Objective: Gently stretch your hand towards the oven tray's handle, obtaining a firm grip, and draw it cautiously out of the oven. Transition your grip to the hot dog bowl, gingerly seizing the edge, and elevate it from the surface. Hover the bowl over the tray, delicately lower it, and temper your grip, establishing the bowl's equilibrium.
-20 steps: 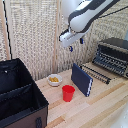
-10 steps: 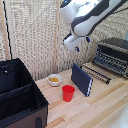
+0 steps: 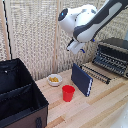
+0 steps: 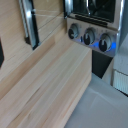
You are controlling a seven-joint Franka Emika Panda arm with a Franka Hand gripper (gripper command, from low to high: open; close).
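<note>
Oven: boxy black-and-silver toaster oven (image 3: 114, 54) on the light wooden table (image 3: 100, 107), at the exterior view's right; knobs show in the wrist view (image 4: 90, 36).
Oven door: glass, folded down open just before the oven.
Bowl: small white hot dog bowl (image 3: 54, 79), well apart from the oven, beside an upright dark blue book (image 3: 81, 79).
Cup: red plastic cup (image 3: 68, 93) near the bowl.
Bin: large black fabric bin (image 3: 20, 97), farthest from the oven.
Pincer: white pincer (image 3: 75, 47) raised beside the oven; released.
</note>
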